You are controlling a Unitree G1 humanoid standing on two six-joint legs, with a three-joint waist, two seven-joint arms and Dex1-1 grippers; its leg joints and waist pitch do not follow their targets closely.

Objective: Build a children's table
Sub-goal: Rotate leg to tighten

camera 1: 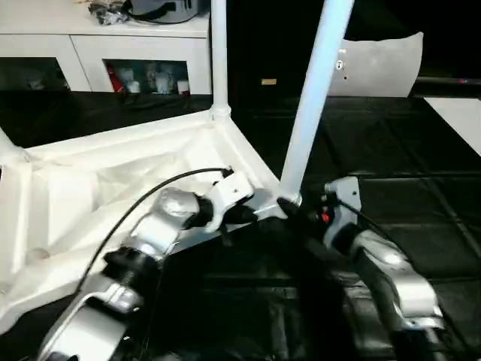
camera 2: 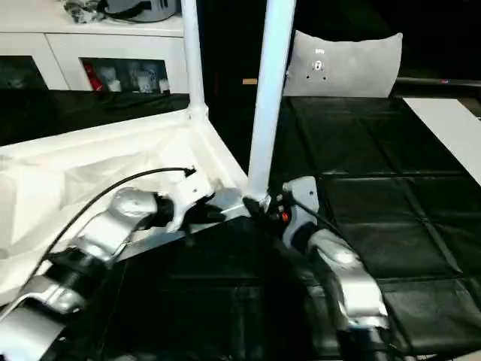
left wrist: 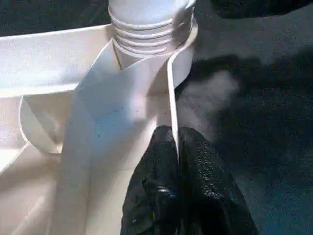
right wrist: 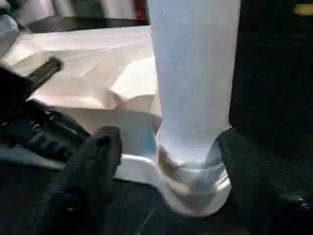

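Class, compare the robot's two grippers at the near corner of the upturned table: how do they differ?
The left gripper is shut, pinching the thin rim of the tabletop; the right gripper is open, its fingers standing either side of the leg without squeezing it. Both have black fingers and work at the same corner.

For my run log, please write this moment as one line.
stage: leg standing in corner socket | left gripper: shut on tabletop rim | right gripper: fingers open around leg base | tabletop: upside down
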